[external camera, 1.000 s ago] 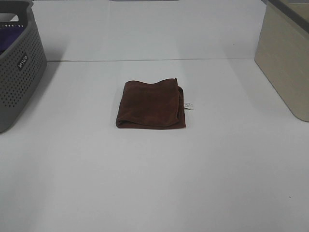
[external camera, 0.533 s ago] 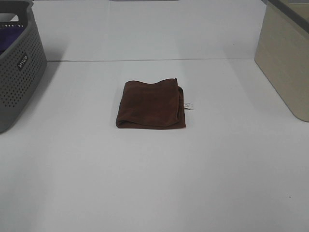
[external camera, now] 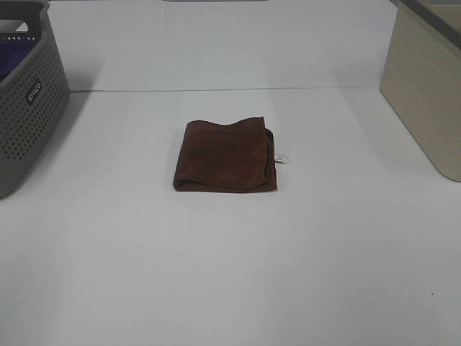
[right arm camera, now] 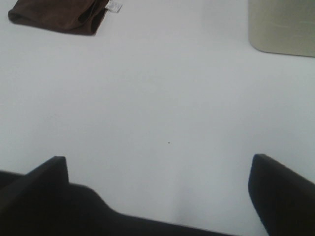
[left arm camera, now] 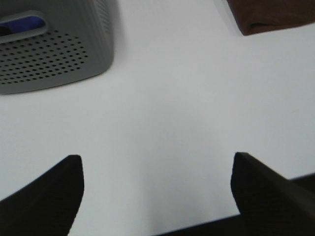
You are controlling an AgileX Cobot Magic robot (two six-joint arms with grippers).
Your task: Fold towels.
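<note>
A dark reddish-brown towel (external camera: 226, 156) lies folded into a small square at the middle of the white table, its small white label (external camera: 282, 158) sticking out at its right edge. No arm shows in the exterior high view. My left gripper (left arm camera: 156, 169) is open and empty above bare table, with a corner of the towel (left arm camera: 273, 17) far from it. My right gripper (right arm camera: 160, 169) is open and empty above bare table, and the towel (right arm camera: 61, 14) with its label (right arm camera: 114, 6) lies far from it.
A grey perforated basket (external camera: 25, 94) stands at the table's left edge and also shows in the left wrist view (left arm camera: 54, 49). A beige box (external camera: 425, 86) stands at the right edge and shows in the right wrist view (right arm camera: 281, 27).
</note>
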